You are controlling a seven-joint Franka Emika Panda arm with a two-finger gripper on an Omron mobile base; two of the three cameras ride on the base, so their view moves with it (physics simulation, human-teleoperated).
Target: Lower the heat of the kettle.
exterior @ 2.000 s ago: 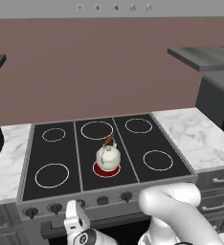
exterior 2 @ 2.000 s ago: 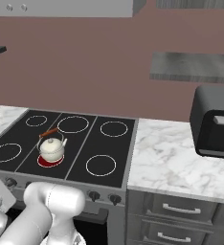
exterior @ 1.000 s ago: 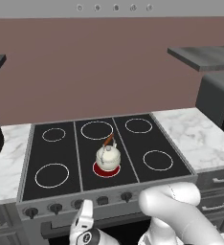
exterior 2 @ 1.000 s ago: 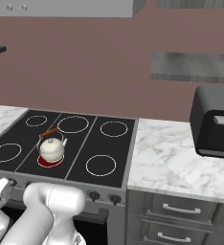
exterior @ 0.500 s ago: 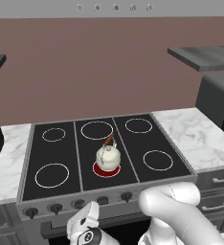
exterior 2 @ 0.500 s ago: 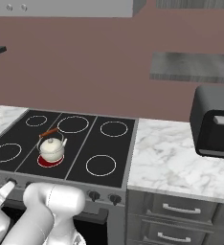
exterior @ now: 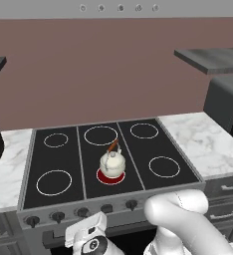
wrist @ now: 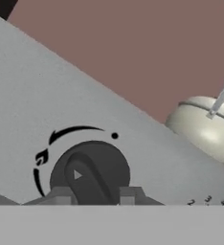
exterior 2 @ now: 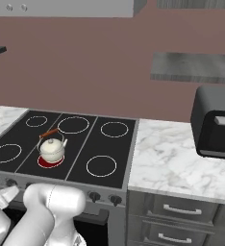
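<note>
The kettle [exterior: 112, 163] stands upright on the glowing red burner [exterior: 110, 176], front centre of the stove [exterior: 58, 154]. Leave it in place: it is probably hot, rigid and smooth, with only the arched handle safe to hold. Heat is set at the knob [wrist: 90, 176] on the front panel. The end effector [wrist: 91, 196] is spread, one fingertip on each side of the knob's raised grip bar. The knob should be stiff and small; pinch the bar squarely to avoid slipping.

Brown back wall [exterior: 113, 64] behind black stove [exterior: 153, 144] w/ six burner rings. White marble counter [exterior 2: 177, 158] both sides; grey drawers [exterior 2: 181, 211] below on right. Dark toaster [exterior 2: 215, 122] far right, grey shelf [exterior 2: 191, 67] above it.
</note>
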